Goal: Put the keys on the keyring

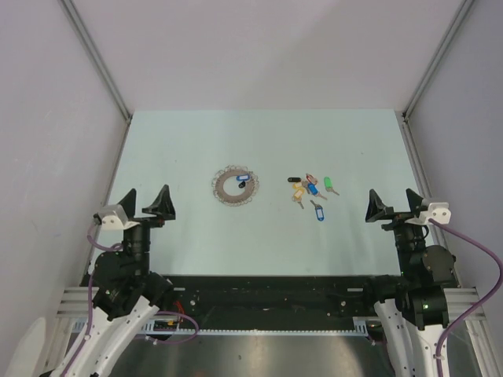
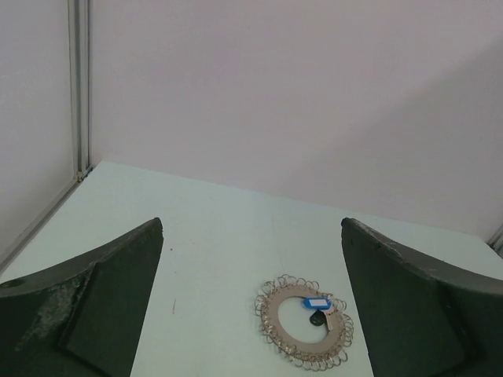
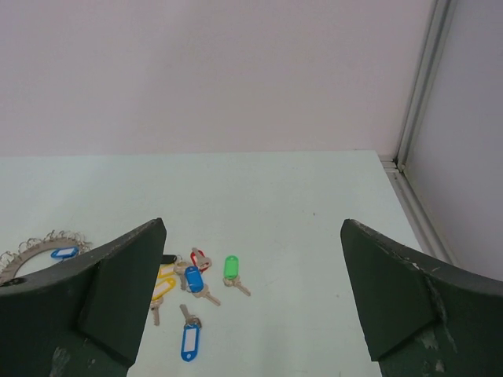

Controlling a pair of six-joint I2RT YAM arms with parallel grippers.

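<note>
Pale green tabletop, plain white walls around it. Near the middle, a touch toward 9 o'clock, the keyring lies flat, with a blue key and a black key on it; whether they are threaded I cannot tell. At the keyring's 3 o'clock, apart from it, the other keys lie scattered, a green key outermost. At 9 o'clock the left fingers stand spread wide, holding nothing; at 3 o'clock the right fingers do likewise.
</note>
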